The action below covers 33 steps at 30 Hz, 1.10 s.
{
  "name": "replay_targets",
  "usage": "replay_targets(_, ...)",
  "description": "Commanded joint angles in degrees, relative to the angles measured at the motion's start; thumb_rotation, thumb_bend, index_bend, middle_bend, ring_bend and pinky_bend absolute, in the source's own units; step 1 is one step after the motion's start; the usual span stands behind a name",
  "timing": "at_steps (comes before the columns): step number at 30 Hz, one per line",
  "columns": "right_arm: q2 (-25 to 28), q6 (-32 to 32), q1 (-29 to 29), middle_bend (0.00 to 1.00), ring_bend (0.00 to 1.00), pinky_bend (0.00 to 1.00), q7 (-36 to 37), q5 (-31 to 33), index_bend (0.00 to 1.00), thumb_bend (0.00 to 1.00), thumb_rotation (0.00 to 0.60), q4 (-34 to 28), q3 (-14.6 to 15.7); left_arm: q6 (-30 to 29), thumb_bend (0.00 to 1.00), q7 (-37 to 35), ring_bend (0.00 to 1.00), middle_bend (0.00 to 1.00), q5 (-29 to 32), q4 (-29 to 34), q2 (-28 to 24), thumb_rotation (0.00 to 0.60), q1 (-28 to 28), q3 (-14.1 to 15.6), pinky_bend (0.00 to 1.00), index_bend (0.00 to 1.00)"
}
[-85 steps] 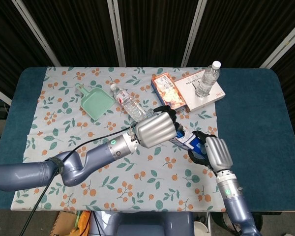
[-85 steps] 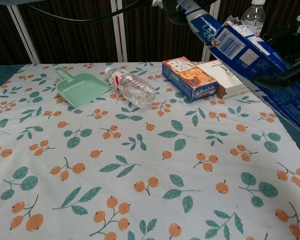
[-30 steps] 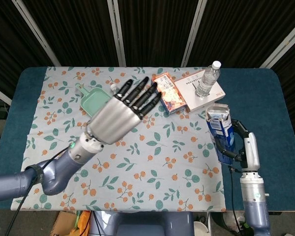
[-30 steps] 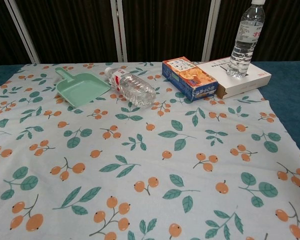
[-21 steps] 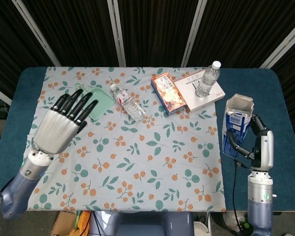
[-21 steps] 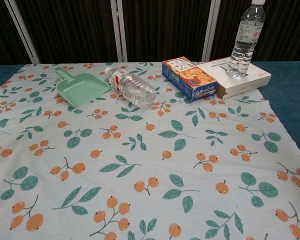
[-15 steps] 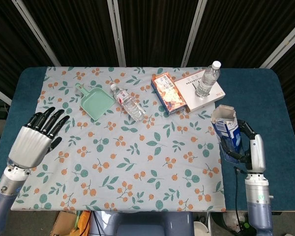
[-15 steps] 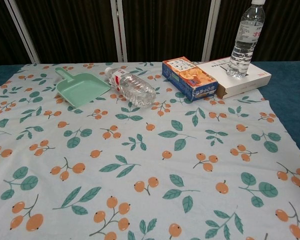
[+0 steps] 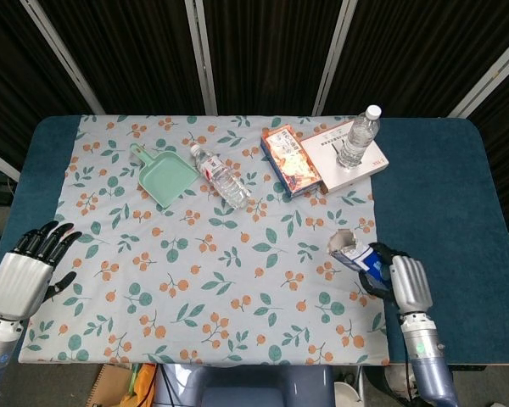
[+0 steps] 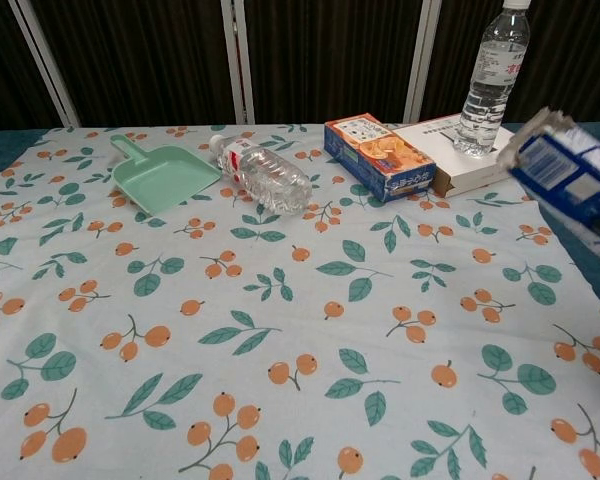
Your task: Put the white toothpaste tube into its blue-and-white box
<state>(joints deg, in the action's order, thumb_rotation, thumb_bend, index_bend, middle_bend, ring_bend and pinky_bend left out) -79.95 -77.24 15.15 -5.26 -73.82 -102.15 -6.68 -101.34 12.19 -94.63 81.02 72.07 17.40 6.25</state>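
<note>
My right hand (image 9: 407,284) grips the blue-and-white box (image 9: 360,256) near the cloth's front right corner. The box lies tilted, with its open, ragged end (image 9: 343,242) pointing left and away from me. In the chest view the box (image 10: 568,172) juts in from the right edge, above the cloth. No white toothpaste tube shows in either view; I cannot tell whether it is inside the box. My left hand (image 9: 24,273) hovers at the front left, off the cloth, fingers spread and holding nothing.
On the floral cloth (image 9: 195,280) lie a green dustpan (image 9: 165,176), a water bottle on its side (image 9: 222,176) and an orange snack box (image 9: 288,159). An upright bottle (image 9: 356,137) stands on a white box (image 9: 369,163) at the back right. Blue table (image 9: 441,195) borders the cloth.
My left hand left the box and pulled back to the front left. My right hand swung the box out to the right and upright, then lowered it tilted over the cloth's front right.
</note>
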Motion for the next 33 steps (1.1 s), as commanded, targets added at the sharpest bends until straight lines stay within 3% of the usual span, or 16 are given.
replay_targets(1,-4.44,2.85,0.81,0.5,0.46,0.38,-7.45,3.16,0.41,0.35,0.6,3.37,2.66,-0.02,0.11,-2.86,0.18,0.19,0.07,-1.84,1.03,0.6,-1.55,0.22,0.29,0.22)
replay_targets(8,-10.73,4.17,1.96,0.5,0.46,0.38,-16.27,6.35,0.4,0.35,0.6,5.21,3.31,2.98,0.11,-6.82,0.16,0.17,1.71,-0.13,0.74,0.6,-2.54,-0.22,0.27,0.2)
replay_targets(10,-12.52,4.37,2.35,0.49,0.44,0.38,-18.59,7.22,0.36,0.35,0.6,5.68,3.28,3.47,0.11,-6.99,0.16,0.17,1.68,0.2,0.56,0.6,-2.7,-0.44,0.27,0.2)
replay_targets(13,-14.73,4.83,3.06,0.32,0.24,0.31,-21.93,8.4,0.1,0.35,0.6,6.01,3.21,4.13,0.11,-7.26,0.15,0.15,1.77,0.6,0.45,0.6,-3.06,-0.85,0.25,0.19)
replay_targets(15,-15.52,5.39,3.65,0.16,0.07,0.17,-23.95,9.1,0.01,0.35,0.6,5.52,3.18,4.72,0.11,-7.36,0.14,0.14,2.01,1.07,0.31,0.6,-3.26,-1.07,0.24,0.19)
replay_targets(17,-15.67,5.45,4.12,0.06,0.0,0.09,-25.93,9.61,0.0,0.35,0.6,4.42,2.99,5.1,0.11,-7.43,0.14,0.14,2.22,1.55,0.16,0.6,-3.45,-1.42,0.24,0.18)
replay_targets(20,-14.74,4.54,4.5,0.02,0.0,0.07,-28.35,8.62,0.0,0.35,0.6,3.18,3.05,5.67,0.11,-7.45,0.12,0.12,2.48,2.12,-0.15,0.6,-3.75,-1.76,0.22,0.17)
replay_targets(27,-5.33,0.59,2.6,0.01,0.0,0.05,-28.32,5.52,0.0,0.35,0.6,-3.11,3.53,7.34,0.11,-7.33,0.1,0.1,3.52,4.75,-1.3,0.6,-4.69,-2.18,0.19,0.15)
replay_targets(33,9.24,-5.0,-2.52,0.01,0.0,0.04,-21.19,0.69,0.0,0.35,0.6,-6.57,5.79,7.31,0.1,-6.42,0.08,0.06,3.84,7.15,-2.31,0.6,-6.37,-1.88,0.15,0.11)
